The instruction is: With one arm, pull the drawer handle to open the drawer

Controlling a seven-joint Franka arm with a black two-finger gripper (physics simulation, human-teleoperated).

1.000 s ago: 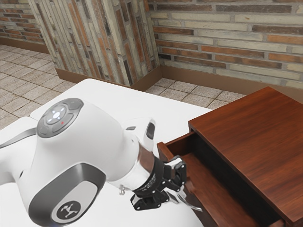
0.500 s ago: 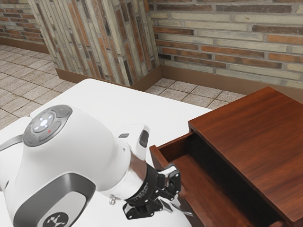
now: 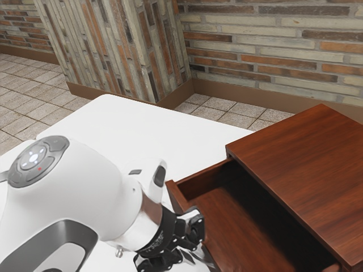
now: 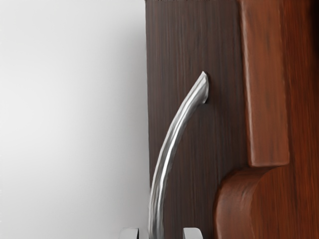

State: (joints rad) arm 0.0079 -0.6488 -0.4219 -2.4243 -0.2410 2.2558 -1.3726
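1. The drawer [image 3: 199, 177] is of reddish-brown wood, and it stands far out of the cabinet [image 3: 306, 164], so its open inside can be seen.
2. The cabinet rests on the white table [image 3: 130, 124], at the exterior view's right.
3. The handle [image 4: 172, 144] is a slim, curved bar of shiny metal, fixed on the dark drawer front [image 4: 219, 59].
4. The black gripper [image 3: 191, 254] is low at the drawer front, with the handle between its fingers.
5. I cannot tell whether the gripper is clenched on the handle or released.
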